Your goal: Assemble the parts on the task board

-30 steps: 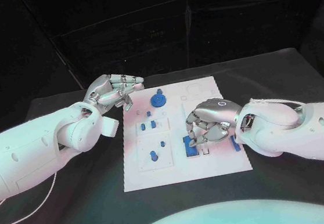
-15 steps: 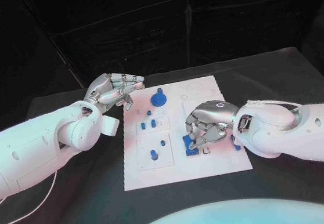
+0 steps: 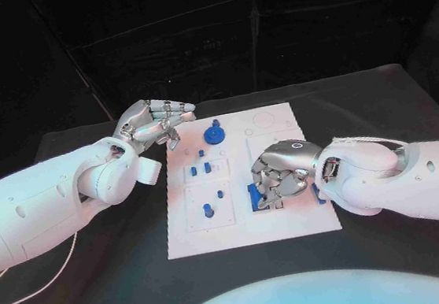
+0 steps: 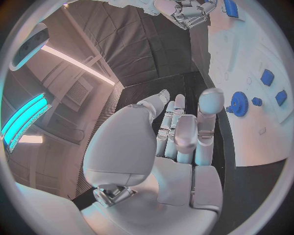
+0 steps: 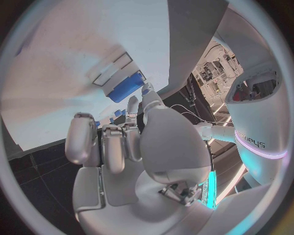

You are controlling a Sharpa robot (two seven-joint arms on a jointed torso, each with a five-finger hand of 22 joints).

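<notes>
The white task board (image 3: pixel 285 128) lies mid-table with a blue gear (image 3: pixel 214 134) near its far edge and small blue parts (image 3: pixel 203 169) in its left half. My right hand (image 3: pixel 280 171) hovers low over the board's right side. Its fingers curl down onto a blue block (image 3: pixel 256 197) that rests on the board. In the right wrist view that block (image 5: pixel 127 88) lies just past the fingertips, and the palm is empty. My left hand (image 3: pixel 152 123) hangs by the board's far left corner, fingers curled in on nothing. The left wrist view shows that left hand (image 4: pixel 178 137) near the gear (image 4: pixel 239 104).
Another blue piece (image 3: pixel 319 193) lies on the board beside my right wrist. The black table (image 3: pixel 107 300) spreads round the board on every side. White cables (image 3: pixel 36 284) trail under my left arm.
My right hand has sunk a little lower and nearer onto the blue block. The left hand has stayed where it was.
</notes>
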